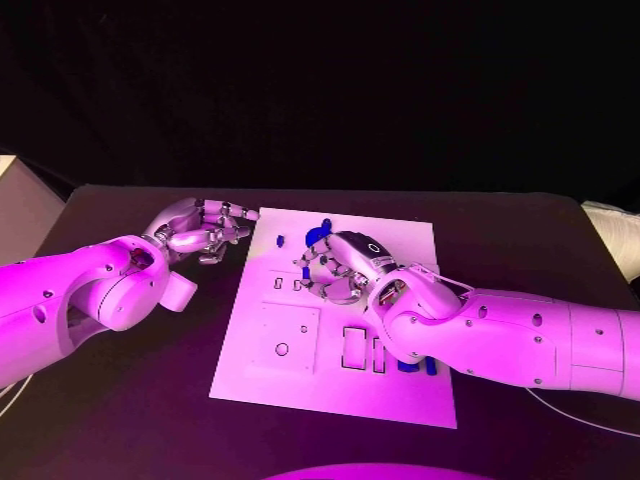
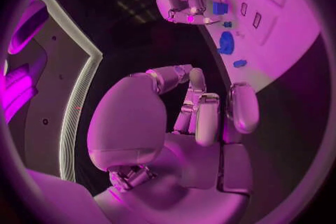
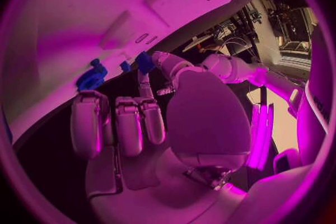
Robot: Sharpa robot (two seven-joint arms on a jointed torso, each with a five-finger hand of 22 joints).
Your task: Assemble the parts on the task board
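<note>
Both arms are built of smooth, rounded white shells dotted with small dark screw holes, each ending in a metallic many-fingered left hand (image 1: 205,231) and right hand (image 1: 343,268) with broad padded fingertips (image 2: 207,117) and exposed jointed linkages.

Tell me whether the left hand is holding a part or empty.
Empty. The left hand sits beside the task board, over the black table, fingers curled in with nothing between them in its wrist view.

white task board (image 1: 284,365), blue parts (image 1: 316,236) on it
</note>
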